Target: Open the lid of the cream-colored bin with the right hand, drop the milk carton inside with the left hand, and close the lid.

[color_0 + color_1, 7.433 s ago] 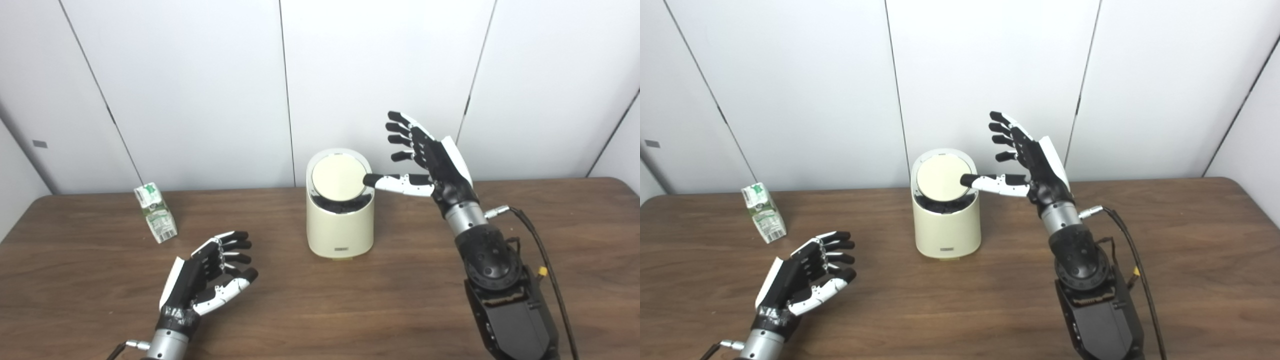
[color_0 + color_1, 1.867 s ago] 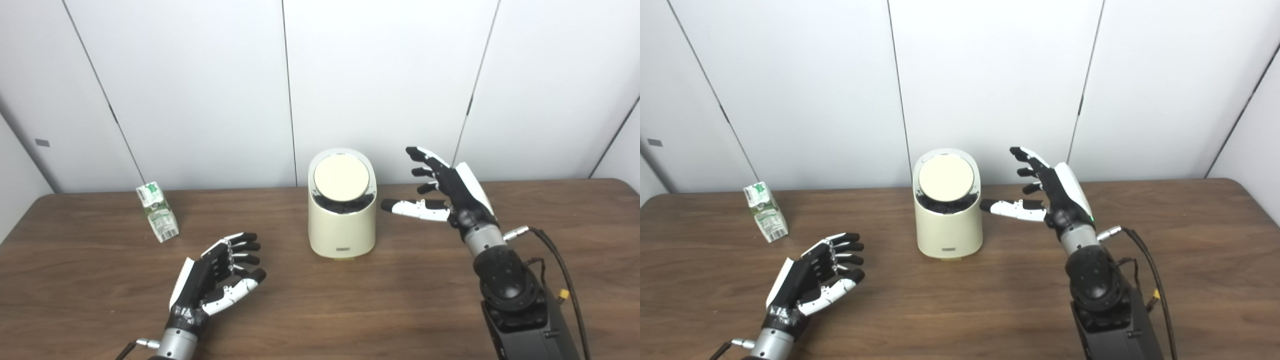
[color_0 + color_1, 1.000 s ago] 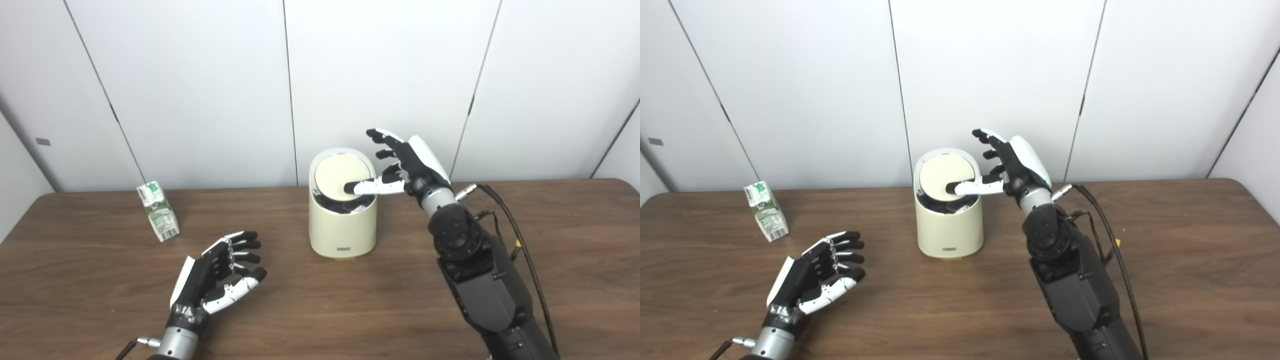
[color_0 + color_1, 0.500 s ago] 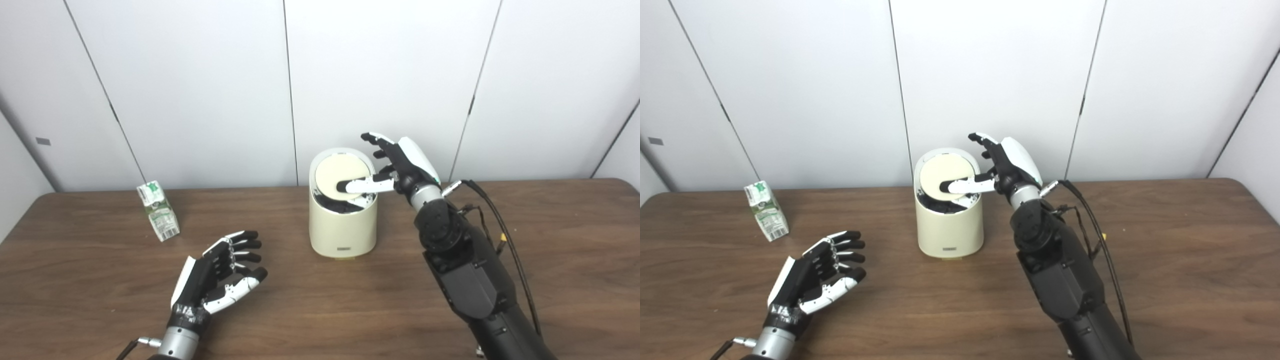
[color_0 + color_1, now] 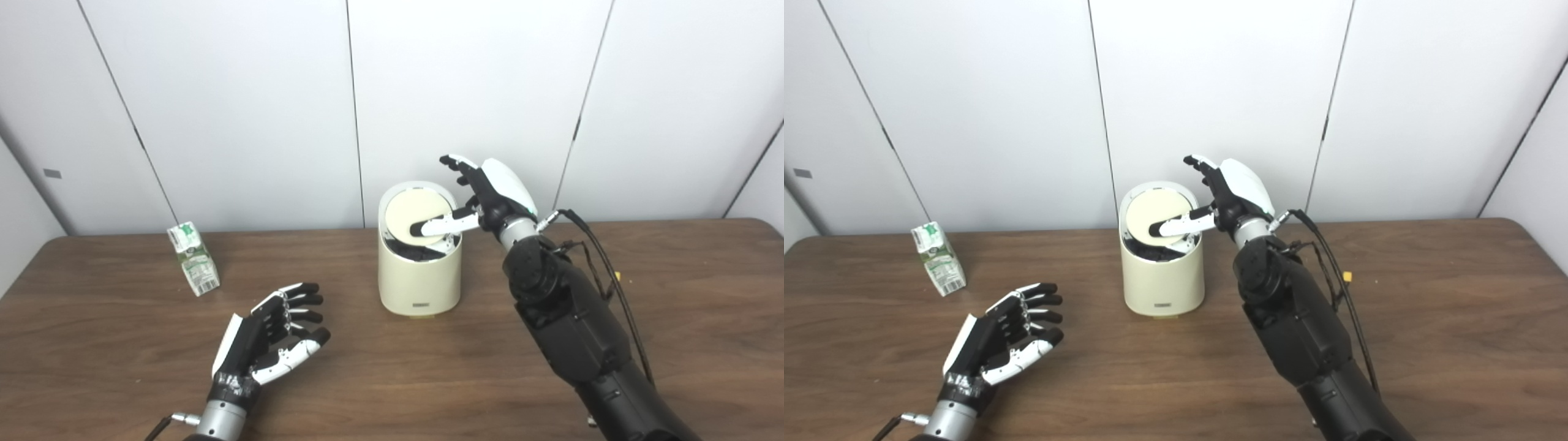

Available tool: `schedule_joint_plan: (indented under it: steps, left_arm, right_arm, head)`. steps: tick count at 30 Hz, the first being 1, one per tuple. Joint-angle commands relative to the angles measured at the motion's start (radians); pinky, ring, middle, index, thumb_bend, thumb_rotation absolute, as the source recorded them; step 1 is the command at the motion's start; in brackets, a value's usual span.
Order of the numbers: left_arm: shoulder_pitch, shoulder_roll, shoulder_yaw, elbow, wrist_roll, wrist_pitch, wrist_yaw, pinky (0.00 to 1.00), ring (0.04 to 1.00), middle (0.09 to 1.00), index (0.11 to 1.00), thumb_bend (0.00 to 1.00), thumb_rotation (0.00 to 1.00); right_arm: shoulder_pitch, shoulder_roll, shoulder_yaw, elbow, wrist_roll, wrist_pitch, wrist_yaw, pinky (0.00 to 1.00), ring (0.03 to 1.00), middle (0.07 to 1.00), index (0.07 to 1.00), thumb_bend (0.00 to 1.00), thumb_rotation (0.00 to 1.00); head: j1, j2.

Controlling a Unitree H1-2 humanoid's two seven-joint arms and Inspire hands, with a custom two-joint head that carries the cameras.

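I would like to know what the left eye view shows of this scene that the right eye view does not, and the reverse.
The left eye view shows more of the table's left edge running toward the camera. The right eye view shows more of the table's right edge. Both show the milk carton standing far left, the cream-colored bin with its lid tilted, the open right hand with its thumb on the lid, and the open left hand waiting.
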Motion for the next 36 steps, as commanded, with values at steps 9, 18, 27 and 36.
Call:
schedule_joint_plan:
  steps: [9, 18, 27, 36]
  left_arm:
    - [-0.024, 0.000, 0.000, -0.048, -0.006, -0.005, 0.009, 0.51, 0.653, 0.732, 0.789, 0.67, 0.26]
    - [-0.029, 0.002, 0.003, -0.039, -0.006, -0.013, 0.010, 0.49, 0.649, 0.728, 0.781, 0.68, 0.27]
    - [-0.027, 0.003, 0.003, -0.040, -0.009, -0.012, 0.008, 0.50, 0.648, 0.729, 0.785, 0.68, 0.27]
    - [-0.027, 0.007, 0.002, -0.044, -0.001, -0.012, 0.010, 0.49, 0.641, 0.724, 0.780, 0.68, 0.28]
  right_arm:
    - [-0.031, -0.066, 0.116, 0.016, -0.369, 0.008, 0.091, 0.53, 0.742, 0.903, 0.885, 0.91, 0.25]
    - [-0.010, -0.053, 0.097, -0.007, -0.455, 0.007, 0.143, 0.55, 0.743, 0.891, 0.870, 0.91, 0.22]
    - [0.037, -0.007, -0.141, -0.190, -0.103, -0.043, 0.068, 0.59, 0.762, 0.848, 0.838, 0.82, 0.24]
    - [0.138, -0.037, -0.280, -0.293, 0.100, -0.129, -0.027, 0.61, 0.781, 0.858, 0.831, 0.79, 0.25]
  head:
    - [0.007, 0.013]
    - [0.007, 0.004]
    - [0.008, 0.002]
    - [0.002, 0.003]
